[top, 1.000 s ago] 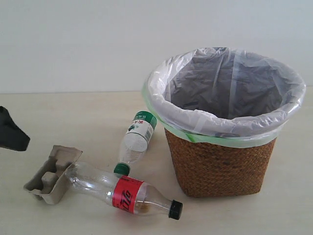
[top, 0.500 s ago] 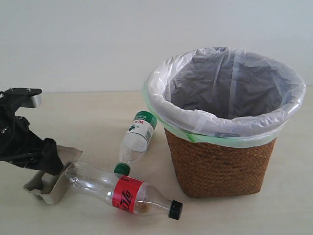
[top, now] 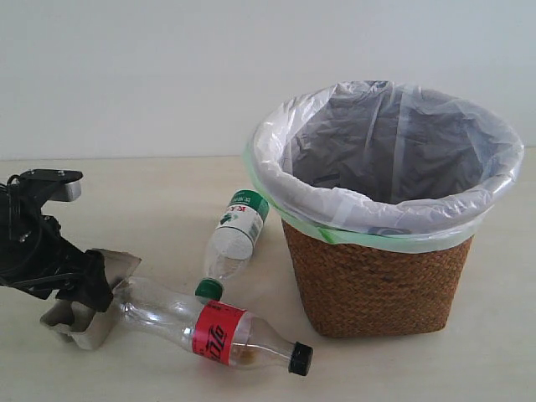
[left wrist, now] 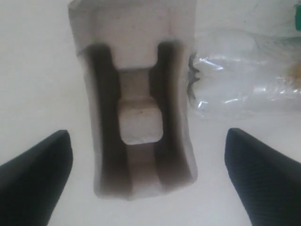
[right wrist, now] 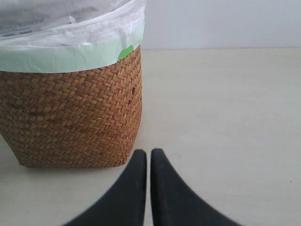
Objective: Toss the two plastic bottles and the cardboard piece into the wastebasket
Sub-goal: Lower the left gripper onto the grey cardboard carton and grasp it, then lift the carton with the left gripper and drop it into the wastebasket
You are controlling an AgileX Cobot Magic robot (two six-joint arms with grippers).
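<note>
Left gripper (left wrist: 148, 139) spread, straddling cardboard piece (left wrist: 136, 70). Right gripper (right wrist: 148, 157) pressed together near wastebasket (right wrist: 70, 113). Red-label bottle (top: 213, 329): black script illegible. Green-label bottle (top: 234, 239): print illegible.

Exterior view: slightly downward, from afar; left wrist view: straight down, close, cardboard piece (left wrist: 136, 108) under the left gripper (left wrist: 148, 136); right wrist view: level, low, wastebasket (right wrist: 70, 117) just ahead of the right gripper (right wrist: 148, 153); exterior shows both things too.
</note>
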